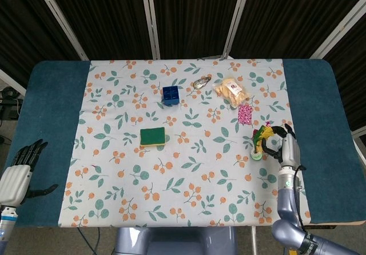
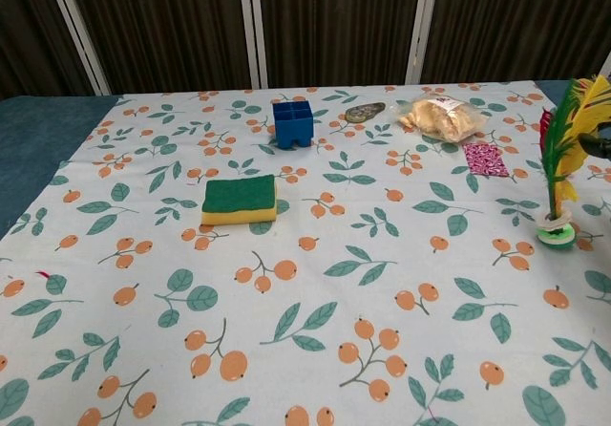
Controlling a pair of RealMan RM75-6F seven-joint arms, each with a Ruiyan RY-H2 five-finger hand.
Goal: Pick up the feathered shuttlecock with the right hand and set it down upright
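One blue divided box, contents unclear, bagged snacks nearby

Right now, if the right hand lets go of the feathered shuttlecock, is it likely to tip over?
Probably yes. The feathered shuttlecock stands on a small round base, with tall feathers above, so it looks top-heavy. It likely weighs little, so a light brush from the right hand could topple it. The feathers look soft and bendable.
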